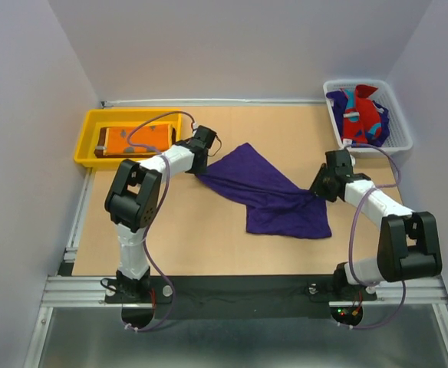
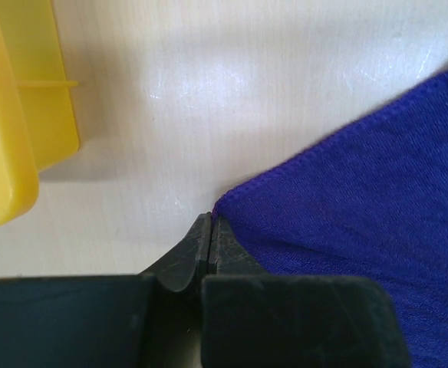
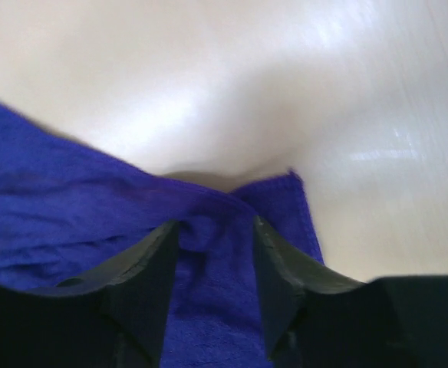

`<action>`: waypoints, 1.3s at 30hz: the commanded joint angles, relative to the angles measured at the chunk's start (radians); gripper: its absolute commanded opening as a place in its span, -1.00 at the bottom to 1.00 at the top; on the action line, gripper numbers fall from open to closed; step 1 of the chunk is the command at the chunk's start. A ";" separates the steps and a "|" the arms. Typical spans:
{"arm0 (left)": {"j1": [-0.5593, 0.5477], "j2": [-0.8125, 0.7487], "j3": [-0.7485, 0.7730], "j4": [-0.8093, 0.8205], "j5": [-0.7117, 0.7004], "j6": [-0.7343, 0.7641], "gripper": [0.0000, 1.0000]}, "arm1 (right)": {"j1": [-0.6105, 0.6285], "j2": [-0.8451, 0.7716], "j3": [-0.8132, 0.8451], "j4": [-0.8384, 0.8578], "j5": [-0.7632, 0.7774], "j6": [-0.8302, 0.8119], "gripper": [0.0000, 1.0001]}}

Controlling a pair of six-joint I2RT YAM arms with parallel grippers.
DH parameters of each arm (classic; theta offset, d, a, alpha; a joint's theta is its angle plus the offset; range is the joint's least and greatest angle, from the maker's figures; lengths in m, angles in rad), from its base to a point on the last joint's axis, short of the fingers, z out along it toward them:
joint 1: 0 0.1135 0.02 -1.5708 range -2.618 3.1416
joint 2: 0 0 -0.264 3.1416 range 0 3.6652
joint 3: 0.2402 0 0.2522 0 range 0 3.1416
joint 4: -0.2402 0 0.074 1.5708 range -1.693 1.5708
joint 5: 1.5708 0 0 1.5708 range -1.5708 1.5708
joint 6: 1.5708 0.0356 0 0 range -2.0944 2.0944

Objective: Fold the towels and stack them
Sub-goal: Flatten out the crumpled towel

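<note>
A deep purple towel [image 1: 270,195] lies unfolded across the middle of the table, its left corner drawn to a point. My left gripper [image 1: 198,172] is shut on that corner [image 2: 222,205], the cloth [image 2: 362,176] spreading off to the right. At the towel's right edge sits my right gripper [image 1: 317,190], its jaws apart with a bunched fold of the purple towel [image 3: 212,253] lying between the fingers [image 3: 151,268]. An orange towel [image 1: 132,139] rests folded on a dark brown one [image 1: 100,152] in the yellow tray. A red and teal towel [image 1: 362,115] lies crumpled in the white basket.
The yellow tray [image 1: 86,142] stands at the back left, close to my left gripper; its corner [image 2: 9,153] shows in the left wrist view. The white mesh basket [image 1: 399,123] stands at the back right. Grey walls enclose the table on three sides.
</note>
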 commanded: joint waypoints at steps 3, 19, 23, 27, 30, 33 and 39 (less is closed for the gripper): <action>0.005 -0.025 0.068 -0.015 0.028 0.078 -1.00 | 0.156 0.120 0.280 0.040 -0.152 -0.363 0.07; 0.003 -0.070 0.022 0.034 0.060 0.070 -1.00 | 0.242 0.754 0.939 0.035 -0.445 -0.813 0.11; -0.004 -0.060 0.019 0.036 0.073 0.069 -1.00 | 0.247 0.846 1.041 0.032 -0.483 -0.848 0.09; -0.012 -0.051 0.022 0.037 0.074 0.072 -1.00 | 0.248 0.903 1.091 0.032 -0.519 -0.861 0.08; -0.015 -0.051 0.026 0.036 0.076 0.072 -1.00 | 0.253 0.944 1.127 0.032 -0.531 -0.865 0.08; -0.015 -0.053 0.028 0.036 0.073 0.073 -1.00 | 0.262 0.981 1.150 0.031 -0.526 -0.868 0.08; -0.015 -0.056 0.030 0.034 0.062 0.079 -1.00 | 0.287 1.027 1.189 0.022 -0.496 -0.868 0.05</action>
